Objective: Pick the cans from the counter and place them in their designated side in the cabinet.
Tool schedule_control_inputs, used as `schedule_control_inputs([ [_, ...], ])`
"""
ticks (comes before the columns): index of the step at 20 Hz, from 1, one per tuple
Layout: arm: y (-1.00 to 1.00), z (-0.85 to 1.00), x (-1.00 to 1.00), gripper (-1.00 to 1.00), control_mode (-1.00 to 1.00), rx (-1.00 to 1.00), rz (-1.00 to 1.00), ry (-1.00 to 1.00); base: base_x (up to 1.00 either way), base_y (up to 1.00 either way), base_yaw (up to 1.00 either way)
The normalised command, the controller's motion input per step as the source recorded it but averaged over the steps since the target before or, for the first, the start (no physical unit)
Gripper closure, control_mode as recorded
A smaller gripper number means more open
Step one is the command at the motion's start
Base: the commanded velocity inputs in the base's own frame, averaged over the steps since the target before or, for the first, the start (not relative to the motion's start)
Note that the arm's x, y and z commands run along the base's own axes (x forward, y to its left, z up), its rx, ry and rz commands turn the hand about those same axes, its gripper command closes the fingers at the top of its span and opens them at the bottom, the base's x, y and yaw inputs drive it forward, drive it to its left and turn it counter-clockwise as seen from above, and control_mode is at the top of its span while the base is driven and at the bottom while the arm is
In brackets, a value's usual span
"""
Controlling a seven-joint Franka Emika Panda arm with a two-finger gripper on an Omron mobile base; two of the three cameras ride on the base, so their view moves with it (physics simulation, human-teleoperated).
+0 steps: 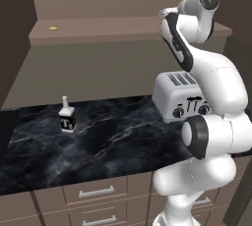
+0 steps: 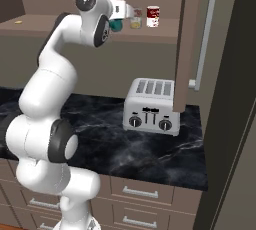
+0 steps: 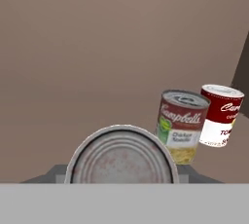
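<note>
On the counter [image 1: 98, 136], far to the left of the toaster [image 2: 150, 106], stands a small dark bottle [image 1: 66, 118] with a white neck, alone on the black marble. The toaster sits at the right end of the counter, under the open cabinet door [image 2: 192, 39]. Above the toaster, on the shelf of the cabinet [image 1: 98, 28], the gripper [image 2: 125, 14] reaches in and holds the teal-blue can [image 2: 117, 25], which shows just behind the wrist. In the hand view the round metal lid of this can [image 3: 120, 155] lies between the fingers, so I judge the jaws pinch it by its sides, although the fingertips themselves are hidden. Just to the right of it stands the beige-yellow can [image 3: 181, 125], upright on the shelf, and beside that the red-and-white can [image 3: 220, 116], close but apart. A can like this is stiff and smooth, probably not heavy, so it can slip; the best hold is across the middle of the straight wall, not near the rim. Far to the left on the same shelf lies one small yellow thing [image 1: 52, 27], too small to name. No can is left on the counter.
</note>
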Motion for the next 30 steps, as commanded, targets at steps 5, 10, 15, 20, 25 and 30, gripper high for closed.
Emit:
schedule_control_inputs([
  [5, 0.00, -0.19, 0.35, 1.00, -1.00, -0.01, 0.00, 0.05, 0.00, 0.00, 0.00],
  [10, 0.00, -0.34, 0.30, 1.00, -1.00, -0.02, 0.00, 0.04, 0.00, 0.00, 0.00],
  [15, 0.00, -0.42, 0.23, -1.00, -1.00, -0.04, 0.00, 0.03, 0.00, 0.00, 0.00],
  [20, -0.07, -0.19, 0.13, -1.00, -1.00, -0.03, 0.02, -0.03, 0.00, 0.00, 0.00],
  [25, -0.05, 0.00, 0.09, -1.00, -1.00, 0.00, 0.04, -0.12, 0.00, 0.00, 0.00],
  [30, -0.10, 0.05, 0.04, -1.00, -1.00, 0.00, 0.06, -0.17, 0.00, 0.00, 0.00],
])
